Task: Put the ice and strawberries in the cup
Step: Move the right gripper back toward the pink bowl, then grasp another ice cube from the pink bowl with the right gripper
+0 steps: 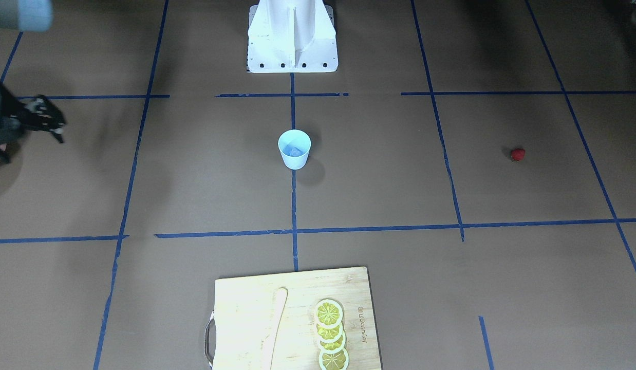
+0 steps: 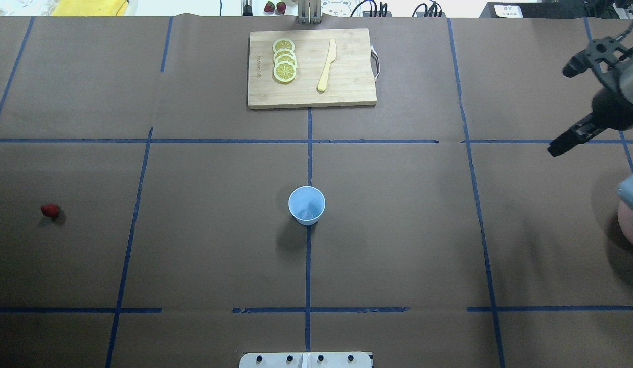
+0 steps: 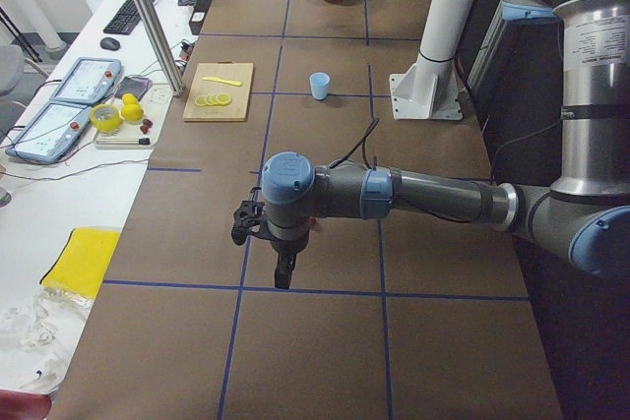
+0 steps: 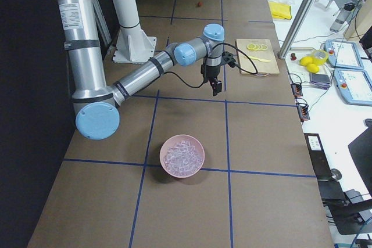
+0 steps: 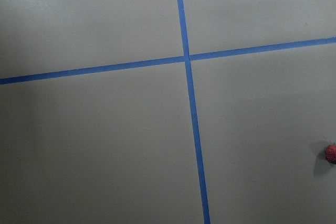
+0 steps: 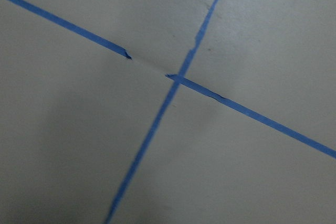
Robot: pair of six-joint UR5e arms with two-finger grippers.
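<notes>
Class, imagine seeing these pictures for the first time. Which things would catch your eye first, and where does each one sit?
The light-blue cup stands alone at the table's centre on a blue tape line, with what looks like ice inside. A lone red strawberry lies far out on the robot's left. A wooden cutting board with lemon slices sits at the edge opposite the robot, and a pink bowl of clear cubes on its right.

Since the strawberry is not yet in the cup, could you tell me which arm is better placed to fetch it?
Left. The strawberry lies on the robot's left side and shows in the left wrist view, while the right gripper hangs far off on the right.
</notes>
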